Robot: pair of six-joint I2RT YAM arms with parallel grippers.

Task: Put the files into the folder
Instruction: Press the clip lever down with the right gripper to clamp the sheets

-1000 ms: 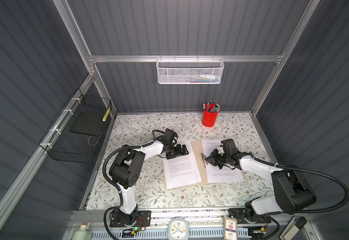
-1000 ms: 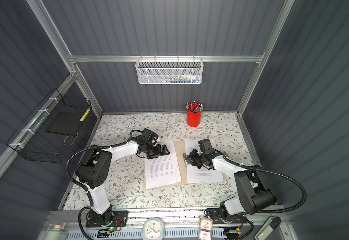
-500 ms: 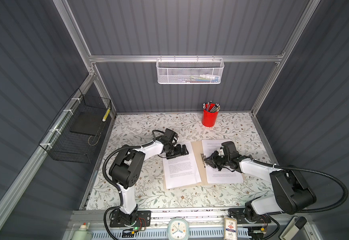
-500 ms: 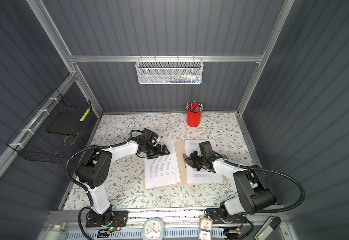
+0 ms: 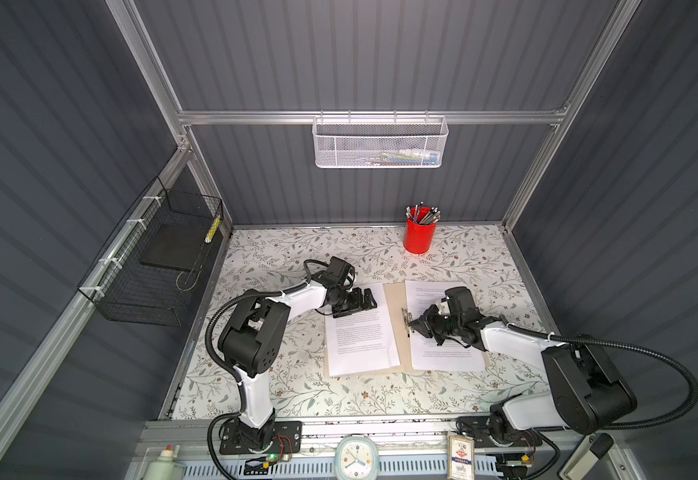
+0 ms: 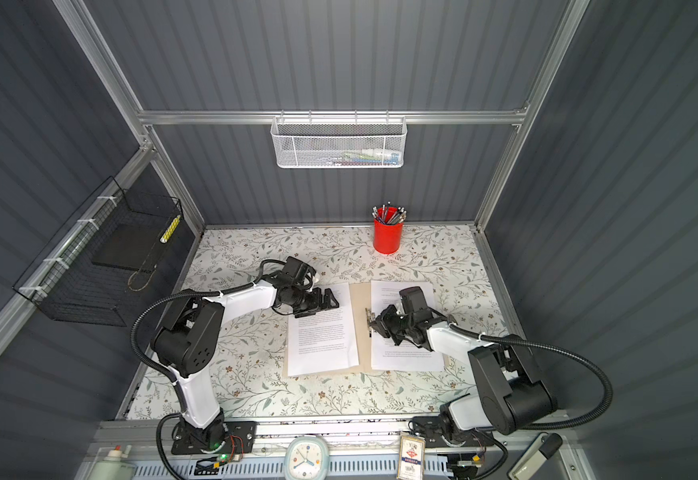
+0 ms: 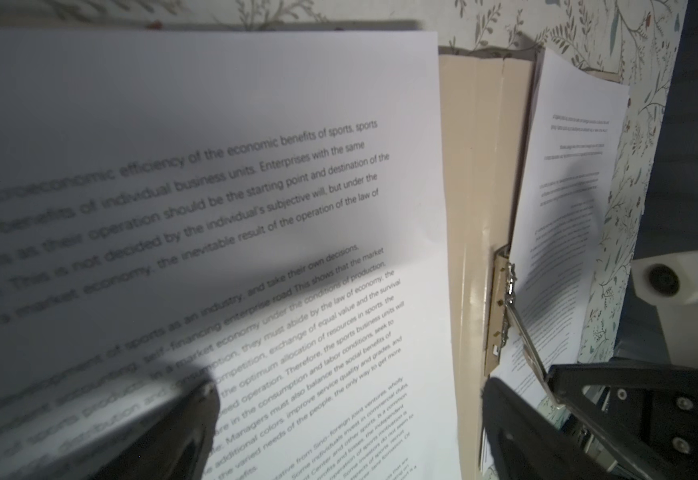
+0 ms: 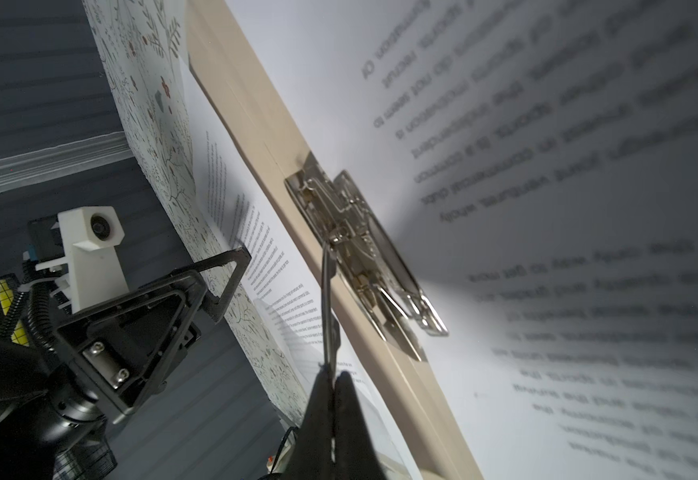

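The tan folder (image 5: 393, 299) (image 6: 360, 316) lies open and flat on the flowered table. One of the files (image 5: 360, 340) (image 7: 256, 208) lies on its left half, another (image 5: 443, 353) (image 8: 546, 166) on its right half. A metal clip (image 5: 404, 318) (image 8: 355, 232) sits on the spine, its thin lever (image 8: 327, 299) raised. My right gripper (image 5: 411, 323) (image 8: 333, 378) is shut on the lever's end. My left gripper (image 5: 366, 301) (image 7: 347, 432) stands open low over the far edge of the left file, holding nothing.
A red cup of pens (image 5: 420, 235) stands at the back of the table. A white mesh basket (image 5: 378, 145) hangs on the back rail. A black wire basket (image 5: 160, 266) on the left wall holds a black slab. A clock (image 5: 353, 457) sits at the front edge.
My right gripper has shifted slightly toward the front and down. The left arm has not moved; both sheets have shifted slightly with the folder.
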